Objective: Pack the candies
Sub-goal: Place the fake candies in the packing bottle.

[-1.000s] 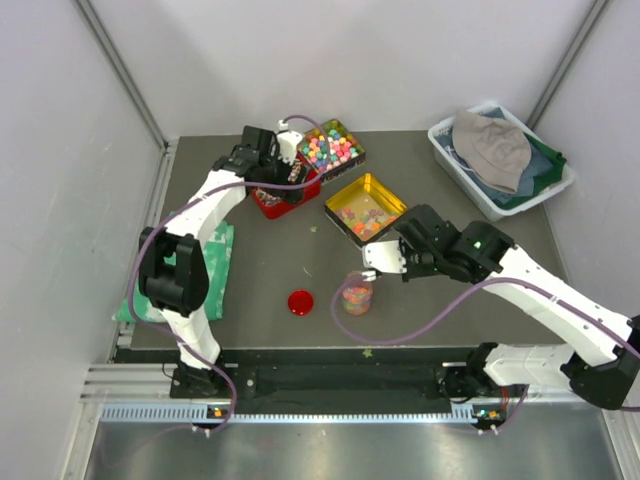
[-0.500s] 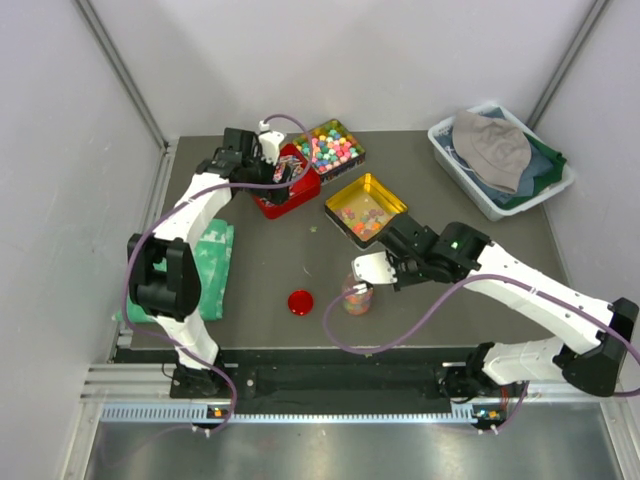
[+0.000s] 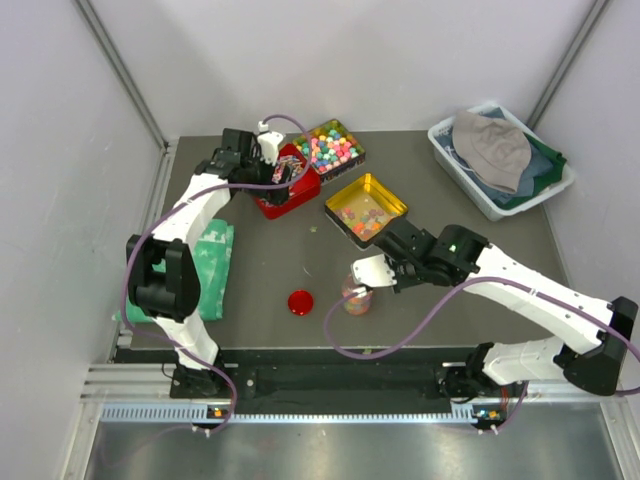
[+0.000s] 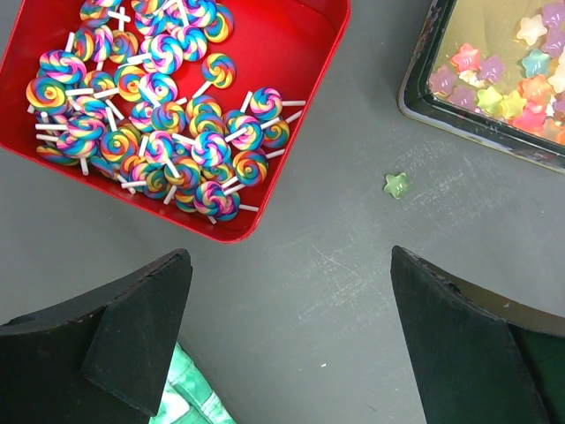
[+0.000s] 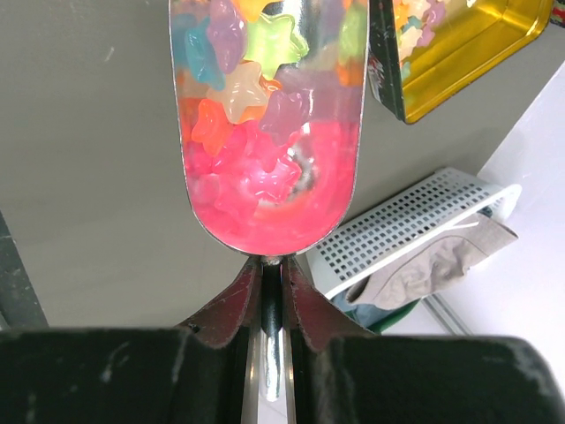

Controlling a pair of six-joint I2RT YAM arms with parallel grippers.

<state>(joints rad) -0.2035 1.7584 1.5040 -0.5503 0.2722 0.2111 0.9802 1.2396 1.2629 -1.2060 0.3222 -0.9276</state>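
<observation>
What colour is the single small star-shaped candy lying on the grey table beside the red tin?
The small star-shaped candy is pale green, clearest in the left wrist view.

The left arm [image 3: 190, 215] stretches from its base at 7 o'clock up to 11 o'clock, where the left gripper [image 3: 283, 163] points down with its jaws spread wide. The right arm [image 3: 540, 295] bends in from 4 o'clock toward centre, and the right gripper [image 3: 366, 270] faces 9 o'clock, pinched on a scoop handle [image 5: 272, 344].
</observation>
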